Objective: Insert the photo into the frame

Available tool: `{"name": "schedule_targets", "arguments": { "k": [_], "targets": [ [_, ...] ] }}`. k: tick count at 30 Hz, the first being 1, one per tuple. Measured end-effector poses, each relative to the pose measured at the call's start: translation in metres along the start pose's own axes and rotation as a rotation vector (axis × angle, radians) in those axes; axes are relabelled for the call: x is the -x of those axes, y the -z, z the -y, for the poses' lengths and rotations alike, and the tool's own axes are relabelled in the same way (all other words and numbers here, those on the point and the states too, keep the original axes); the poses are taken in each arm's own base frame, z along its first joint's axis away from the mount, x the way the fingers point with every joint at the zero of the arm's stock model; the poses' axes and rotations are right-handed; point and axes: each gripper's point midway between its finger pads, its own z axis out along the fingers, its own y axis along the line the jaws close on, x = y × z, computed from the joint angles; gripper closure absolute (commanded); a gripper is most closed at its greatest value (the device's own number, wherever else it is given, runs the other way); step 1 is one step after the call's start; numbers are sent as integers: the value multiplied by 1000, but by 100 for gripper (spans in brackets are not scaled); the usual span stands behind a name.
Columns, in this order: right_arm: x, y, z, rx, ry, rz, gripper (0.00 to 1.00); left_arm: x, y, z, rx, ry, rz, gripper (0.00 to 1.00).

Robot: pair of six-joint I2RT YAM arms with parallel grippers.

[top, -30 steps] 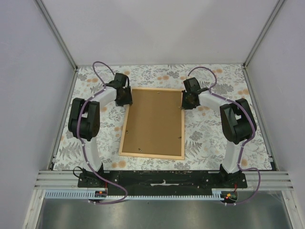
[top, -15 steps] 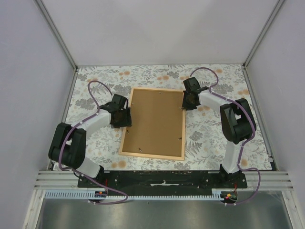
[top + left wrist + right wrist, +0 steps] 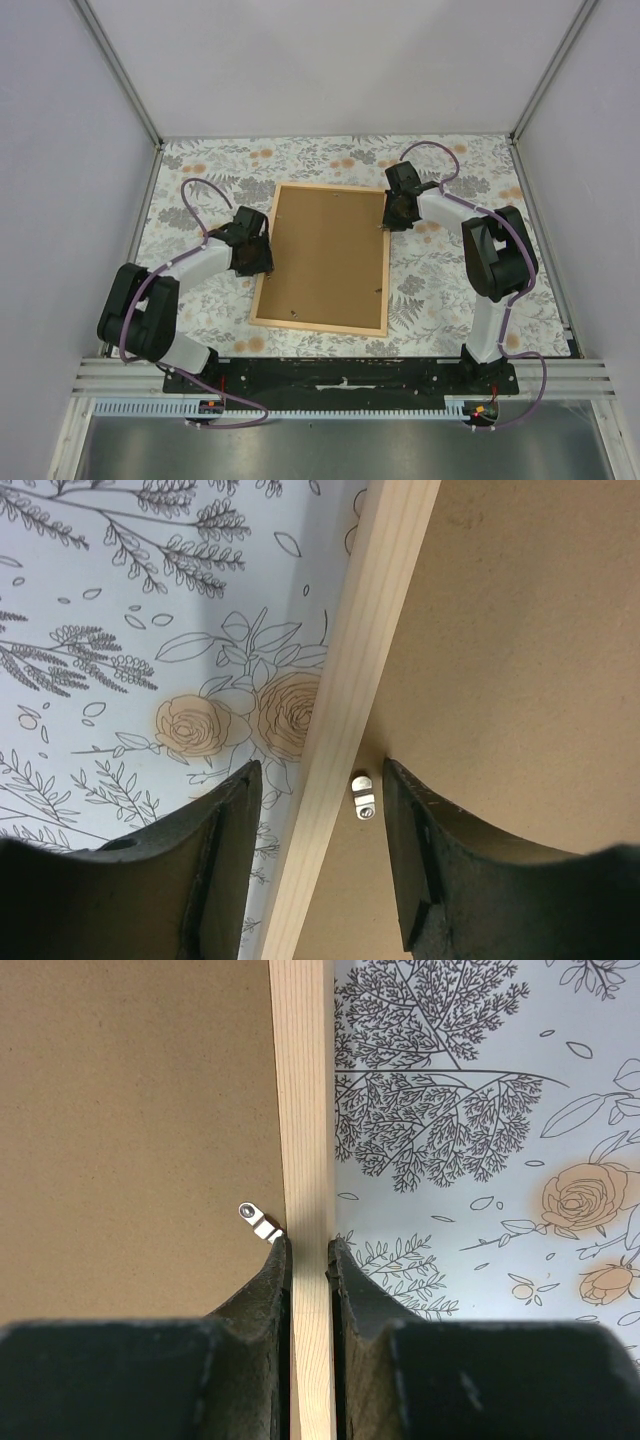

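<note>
Left gripper (image 3: 320, 770) spread astride the frame's (image 3: 318, 326) left rail, right gripper (image 3: 309, 1245) pinching its right rail, middle of the table (image 3: 440, 290); photo unseen. Closing could snag the clip (image 3: 363, 795), twisting the frame.

no text, label, brand, number or sign can be read in any of the views.
</note>
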Motion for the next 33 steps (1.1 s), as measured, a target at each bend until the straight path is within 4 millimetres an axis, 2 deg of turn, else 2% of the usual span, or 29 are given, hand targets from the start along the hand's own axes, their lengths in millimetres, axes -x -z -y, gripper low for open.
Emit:
{"name": "schedule_targets", "arguments": {
  "k": [6, 9, 13, 17, 21, 29, 33],
  "targets": [
    [0, 0, 0, 5, -7, -4, 100, -6, 3, -3, -7, 37, 16, 51],
    [0, 0, 0, 6, -11, -7, 100, -7, 3, -2, -11, 51, 28, 57],
    [-1, 1, 1, 11, -19, -17, 100, -8, 4, -3, -7, 71, 34, 74],
    [-1, 0, 0, 12, -21, -28, 100, -9, 5, -3, -6, 70, 44, 82],
    [-1, 0, 1, 15, -25, -33, 100, -9, 5, -3, -7, 70, 46, 97],
    [-1, 0, 1, 23, -30, -38, 100, -8, 5, -3, -8, 70, 48, 98],
    [-1, 0, 1, 29, -33, -41, 95, -7, 5, -3, 4, 64, 36, 98]
  ]
}}
